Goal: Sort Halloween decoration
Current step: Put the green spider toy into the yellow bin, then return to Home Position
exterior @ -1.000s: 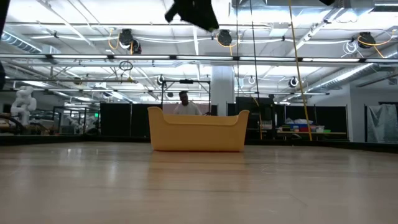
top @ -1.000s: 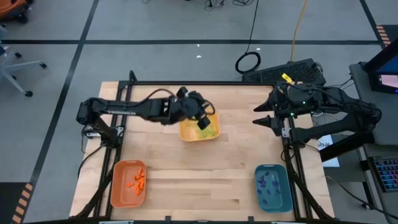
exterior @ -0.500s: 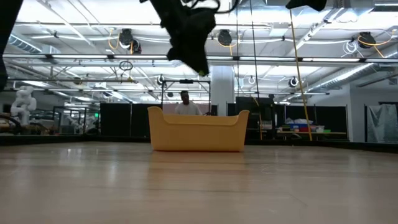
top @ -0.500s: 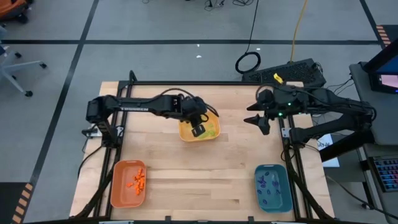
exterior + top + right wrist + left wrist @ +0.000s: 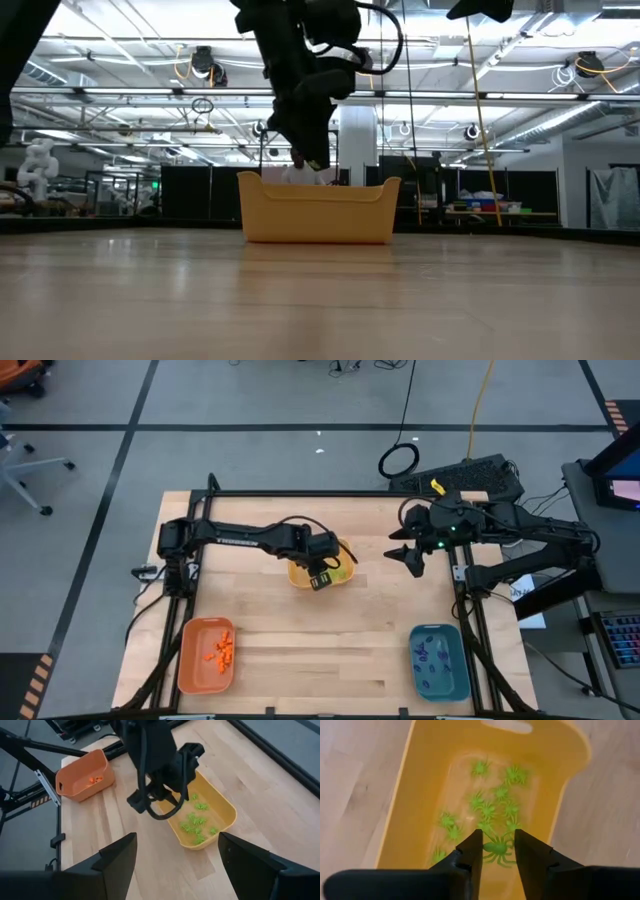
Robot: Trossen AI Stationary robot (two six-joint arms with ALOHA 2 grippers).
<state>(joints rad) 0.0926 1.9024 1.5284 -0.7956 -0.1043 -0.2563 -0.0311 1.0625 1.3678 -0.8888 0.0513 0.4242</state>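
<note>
The green spiders [image 5: 492, 815] lie loose on the floor of the yellow tray [image 5: 300, 573], which stands on the table [image 5: 320, 650] near its far edge, about midway across. One larger spider [image 5: 496, 849] sits in the gap between the left gripper's [image 5: 497, 845] fingertips. The fingers stand a little apart, and the spider is held between them. That gripper hangs low over the yellow tray, its tips just above the rim in the low view, over the tray's near end in the high view [image 5: 320, 577].

The orange pieces [image 5: 220, 648] lie in the orange tray [image 5: 190, 660], at the table's near left corner, well apart from the yellow tray. The purple pieces [image 5: 436, 660] lie in the teal tray [image 5: 455, 680], at the near right corner, equally far from the yellow tray.

The right gripper [image 5: 405, 555] hovers to the right of the yellow tray, clear of it and above the bare table, with its fingers [image 5: 117, 857] spread wide and nothing between them. From its wrist view the left arm [image 5: 150, 755] shows bent over the yellow tray, with the orange tray beyond it.
</note>
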